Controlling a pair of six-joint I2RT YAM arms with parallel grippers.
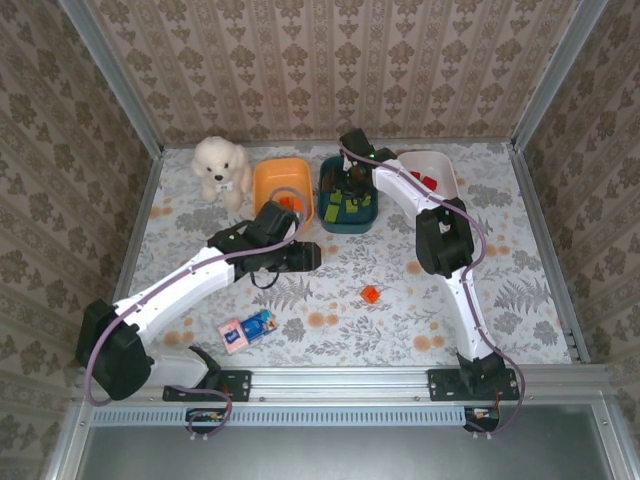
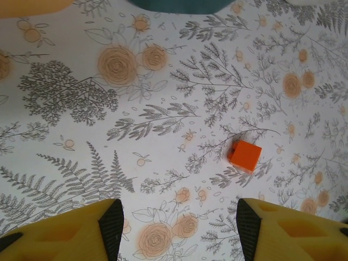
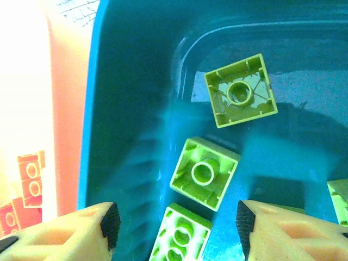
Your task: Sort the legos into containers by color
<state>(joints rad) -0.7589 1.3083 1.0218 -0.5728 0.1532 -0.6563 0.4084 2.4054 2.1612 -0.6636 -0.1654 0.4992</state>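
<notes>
The left gripper hangs over the table with its jaws apart and empty. The loose orange brick lies ahead of the jaws, offset toward the finger at the right of the wrist view; it is near-cubic, has no marked long axis, and sits slightly skewed to the pads. This gripper is judged nearer the brick than the right gripper, whose jaws stand apart and empty above the lime-green bricks in the teal tub.
</notes>
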